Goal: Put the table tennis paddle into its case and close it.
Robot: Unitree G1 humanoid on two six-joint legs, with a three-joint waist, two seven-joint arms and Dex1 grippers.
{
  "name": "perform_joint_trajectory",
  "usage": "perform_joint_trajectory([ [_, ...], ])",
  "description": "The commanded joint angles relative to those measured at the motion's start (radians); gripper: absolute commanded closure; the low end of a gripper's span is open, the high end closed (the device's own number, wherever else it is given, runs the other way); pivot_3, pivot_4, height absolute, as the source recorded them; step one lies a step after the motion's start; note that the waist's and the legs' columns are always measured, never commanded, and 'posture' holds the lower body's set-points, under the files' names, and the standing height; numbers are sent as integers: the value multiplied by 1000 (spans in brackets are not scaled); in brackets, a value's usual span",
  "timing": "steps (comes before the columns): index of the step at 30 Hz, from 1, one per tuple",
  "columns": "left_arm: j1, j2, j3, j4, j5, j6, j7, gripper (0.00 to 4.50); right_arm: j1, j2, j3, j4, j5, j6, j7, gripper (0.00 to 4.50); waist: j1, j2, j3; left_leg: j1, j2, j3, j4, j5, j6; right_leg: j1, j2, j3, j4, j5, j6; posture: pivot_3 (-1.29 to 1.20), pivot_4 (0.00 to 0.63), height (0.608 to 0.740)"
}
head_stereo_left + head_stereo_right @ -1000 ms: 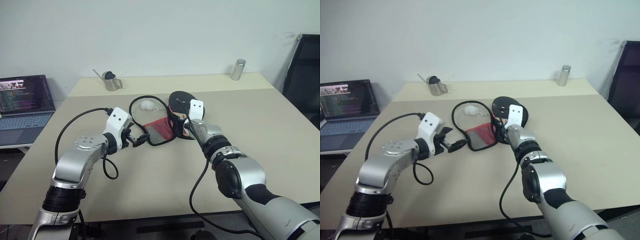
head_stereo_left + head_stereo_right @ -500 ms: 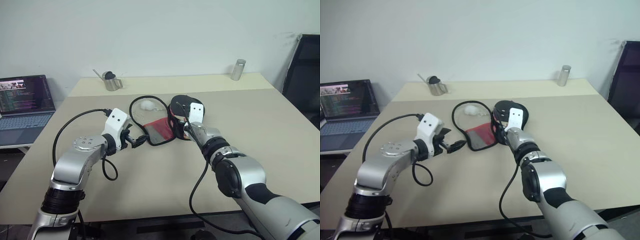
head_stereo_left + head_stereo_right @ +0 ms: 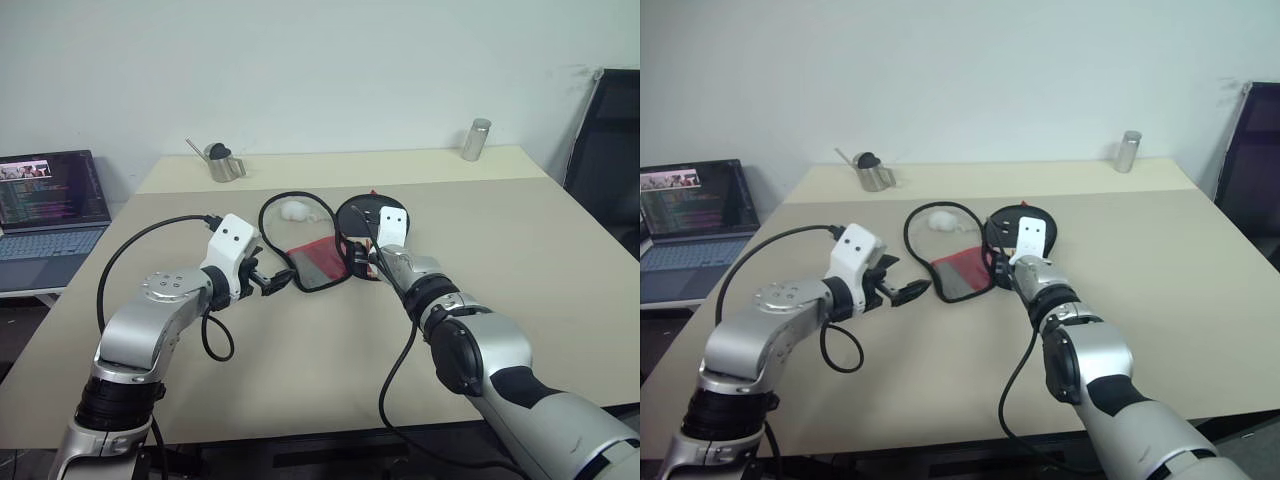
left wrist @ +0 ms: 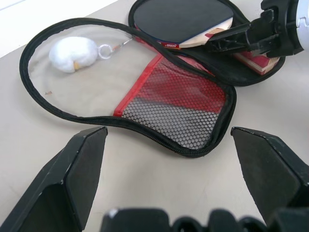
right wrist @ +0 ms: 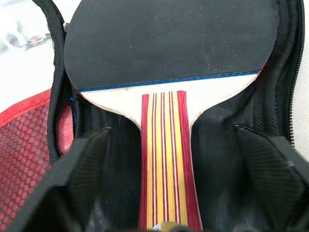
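1. Right wrist view: the case (image 5: 231, 145) lies unzipped mid-bench, table tennis paddle (image 5: 169, 43) resting inside.
2. Right tool (image 5: 166, 193) straddles the handle, fingers apart; withdraw straight back.
3. Left tool (image 4: 169, 169), fingers apart, should fold the mesh flap (image 4: 178, 104) over.

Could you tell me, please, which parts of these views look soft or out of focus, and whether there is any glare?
Left wrist view: the near end effector fingers are soft, while the case mesh is crisp. Right wrist view: the fingers are blurred, and the table tennis paddle handle stripes are sharp. Left eye view: even light, soft shadows on the table, no strong glare.
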Motion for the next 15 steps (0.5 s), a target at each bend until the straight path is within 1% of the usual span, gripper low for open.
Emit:
perform_joint_trajectory([
  [1, -54, -25, 55, 47, 8, -12, 56, 0, -44, -21, 13, -55, -1, 15, 36, 61, 0, 0, 0, 0, 0, 0, 0, 0, 0, 0, 0, 0, 0, 0, 0, 0, 150, 740],
  [3, -84, -48, 83, 96, 12, -15, 97, 0, -64, -44, 18, -108, 3, 54, 71, 61, 1, 0, 0, 0, 0, 0, 0, 0, 0, 0, 0, 0, 0, 0, 0, 0, 150, 740],
  [5, -119, -69, 126, 160, 17, -23, 146, 0, -65, -78, 14, -219, 20, 136, 96, 61, 1, 0, 0, 0, 0, 0, 1, 0, 0, 0, 0, 0, 0, 0, 0, 0, 150, 740],
  [8, -183, -89, 173, 293, 34, -62, 212, 0, 6, -154, 49, -517, 30, 331, 159, 61, 4, 0, 0, -2, 0, -1, 1, 0, 0, -1, 0, -1, 0, 0, 0, 0, 150, 740],
  [10, -216, -94, 175, 379, 57, -94, 243, 0, 69, -197, 74, -698, 47, 437, 205, 61, 9, 0, 0, -2, 0, -2, 1, 0, 0, 0, 0, -2, -1, 0, 0, 0, 150, 740],
  [12, -269, -110, 156, 519, 87, -131, 270, 0, 138, -254, 97, -871, 67, 513, 268, 61, 20, -1, -1, -2, 0, -2, 0, 0, 0, 0, 0, -2, -1, 0, 0, 0, 150, 740],
  [14, -318, -128, 132, 639, 109, -174, 270, 0, 194, -308, 124, -1028, 128, 572, 394, 61, 25, -1, -1, -2, 0, -1, 1, 0, 0, 0, 0, -2, -1, 0, 0, 0, 150, 740],
  [15, -333, -133, 125, 674, 116, -190, 264, 0, 210, -322, 129, -1074, 151, 592, 432, 61, 25, -1, -1, -2, 0, 0, 1, 0, 0, 0, 0, -1, -1, 0, 0, 0, 150, 740],
])
